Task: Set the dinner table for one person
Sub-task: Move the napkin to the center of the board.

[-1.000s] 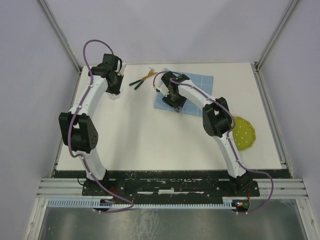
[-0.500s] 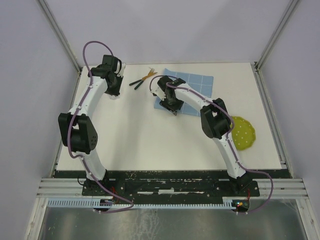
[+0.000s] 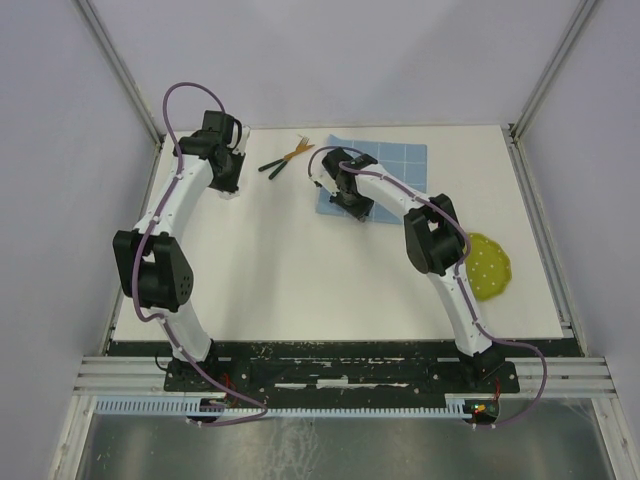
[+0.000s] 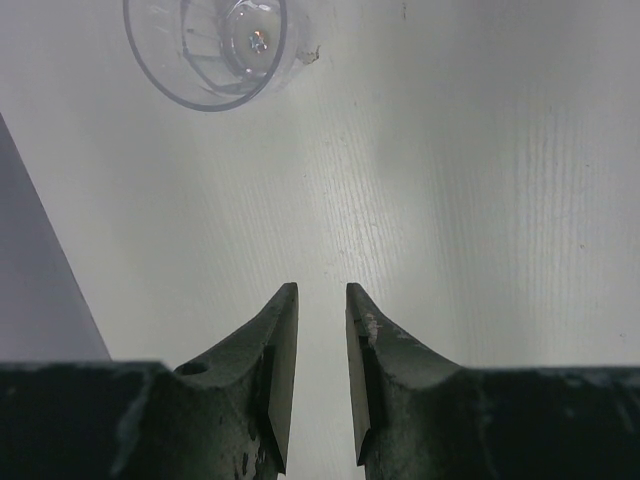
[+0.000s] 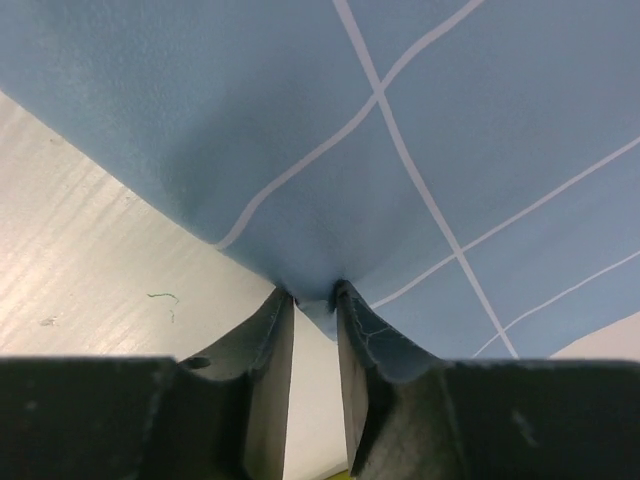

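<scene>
Your right gripper [image 5: 313, 300] has its jaws nipped on the near edge of the light-blue cloth [image 5: 420, 130], which lies at the far edge of the dinner table [image 3: 300, 270]. From above, the cloth's near-left corner shows to the left of the gripper. Your left gripper [image 4: 321, 300] hangs over the far-left corner, its jaws narrow with nothing between them. The clear glass [image 4: 205, 50] beyond it is cut off at the top of the wrist view. The cutlery [image 3: 285, 158] is too small to tell apart. The right arm partly covers the yellow-green plate [image 3: 490, 265] at the right edge.
</scene>
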`<action>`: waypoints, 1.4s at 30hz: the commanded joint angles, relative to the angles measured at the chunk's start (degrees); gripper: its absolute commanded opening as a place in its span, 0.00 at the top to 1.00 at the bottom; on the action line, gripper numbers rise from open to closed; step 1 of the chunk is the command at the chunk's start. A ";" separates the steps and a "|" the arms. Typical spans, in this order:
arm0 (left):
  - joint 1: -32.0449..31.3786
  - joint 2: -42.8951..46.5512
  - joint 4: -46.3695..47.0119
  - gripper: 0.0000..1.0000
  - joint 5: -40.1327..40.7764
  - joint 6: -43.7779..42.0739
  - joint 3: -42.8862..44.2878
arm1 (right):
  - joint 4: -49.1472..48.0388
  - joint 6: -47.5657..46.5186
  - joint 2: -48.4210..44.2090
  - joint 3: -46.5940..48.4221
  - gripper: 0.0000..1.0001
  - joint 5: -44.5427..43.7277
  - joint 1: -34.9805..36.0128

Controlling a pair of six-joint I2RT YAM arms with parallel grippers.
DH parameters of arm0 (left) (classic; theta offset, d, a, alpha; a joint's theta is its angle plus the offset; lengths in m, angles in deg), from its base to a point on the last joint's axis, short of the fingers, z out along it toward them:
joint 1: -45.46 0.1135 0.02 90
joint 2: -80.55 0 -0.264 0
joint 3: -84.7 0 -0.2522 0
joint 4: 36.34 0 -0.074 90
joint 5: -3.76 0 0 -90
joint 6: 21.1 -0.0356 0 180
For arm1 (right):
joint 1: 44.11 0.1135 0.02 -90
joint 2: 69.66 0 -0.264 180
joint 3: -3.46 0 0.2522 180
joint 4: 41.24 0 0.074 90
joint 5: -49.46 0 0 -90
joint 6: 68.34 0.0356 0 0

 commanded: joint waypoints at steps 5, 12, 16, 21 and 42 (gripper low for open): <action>0.12 2.83 1.03 0.67 0.77 -0.65 1.08 | 0.16 0.88 2.35 -0.70 0.97 1.51 -0.32; 0.15 3.13 0.95 0.66 0.42 -0.49 1.19 | 1.97 0.59 -0.24 -3.00 0.98 4.10 1.39; 0.16 3.51 0.94 0.66 0.13 -0.30 1.38 | 1.69 0.81 -4.54 -7.86 0.98 5.63 3.95; 0.14 3.53 1.00 0.66 -0.36 -0.34 1.69 | 1.99 1.87 -7.41 -13.42 0.98 8.11 7.69; 0.10 6.00 1.09 0.66 -1.44 -0.43 0.76 | 3.27 4.59 -12.34 -22.11 0.98 19.43 21.78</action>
